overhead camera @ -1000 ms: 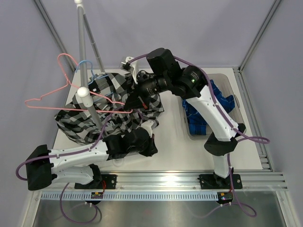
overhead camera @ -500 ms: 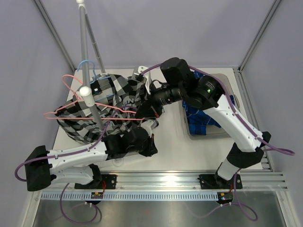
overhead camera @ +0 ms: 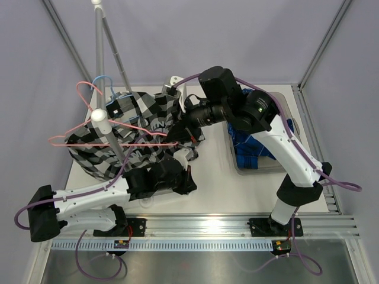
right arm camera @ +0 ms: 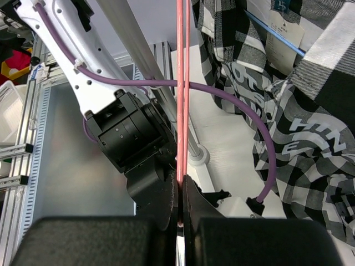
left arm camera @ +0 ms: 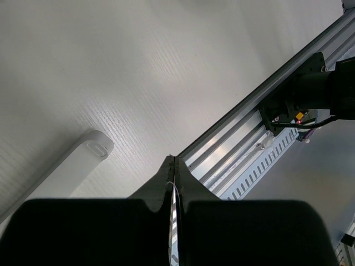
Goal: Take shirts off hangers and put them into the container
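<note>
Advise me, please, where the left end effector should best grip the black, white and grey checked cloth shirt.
Probably the loose near-left folds of the checked shirt, approached from the table's near side: cloth bunches there, clear of the thin pink wire hanger clamped in the right end effector.

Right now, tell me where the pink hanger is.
Top view, left of centre: the pink hanger hangs over the checked shirt by the white rack pole, one end clamped by the right gripper.
</note>
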You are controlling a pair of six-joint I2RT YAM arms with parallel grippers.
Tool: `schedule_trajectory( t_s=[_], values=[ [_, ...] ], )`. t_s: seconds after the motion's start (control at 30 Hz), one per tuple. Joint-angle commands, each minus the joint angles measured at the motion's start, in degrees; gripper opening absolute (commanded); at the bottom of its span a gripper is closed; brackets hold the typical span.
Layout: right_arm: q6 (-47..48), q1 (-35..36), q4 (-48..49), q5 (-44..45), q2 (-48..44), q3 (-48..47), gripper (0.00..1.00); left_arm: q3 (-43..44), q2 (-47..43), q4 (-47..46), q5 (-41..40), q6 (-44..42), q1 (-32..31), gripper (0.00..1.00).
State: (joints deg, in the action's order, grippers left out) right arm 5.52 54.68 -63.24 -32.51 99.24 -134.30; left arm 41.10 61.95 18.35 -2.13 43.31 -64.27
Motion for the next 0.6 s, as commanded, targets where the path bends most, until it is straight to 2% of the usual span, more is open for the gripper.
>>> schedule_trajectory(
  t_s=[0.0,0.13,0.23,0.37,0.57],
  values=[
    [13.55,0.26,-5.22,-4.49,-0.29,-4.64,0.00,0.21,-2.01,-1.65,-0.86,-0.42,0.64,0.00],
    [13.55,0.26,-7.95,-4.32,1.92,-9.49,0.00,0.03,-2.27,-1.65,-0.86,-0.33,0.64,0.00],
    [12.94,0.26,-5.50,-4.23,-0.44,-4.94,0.00,-0.32,-2.80,-1.74,-1.03,-0.24,0.64,0.00],
    [11.71,0.26,-0.13,-3.35,-5.80,6.74,0.00,-0.32,-2.80,-1.65,-0.77,-0.33,0.64,0.00],
    [10.39,0.26,3.91,-2.47,-10.82,15.81,0.00,-0.23,-2.54,-2.18,-0.24,-0.24,0.64,0.00]
  ],
)
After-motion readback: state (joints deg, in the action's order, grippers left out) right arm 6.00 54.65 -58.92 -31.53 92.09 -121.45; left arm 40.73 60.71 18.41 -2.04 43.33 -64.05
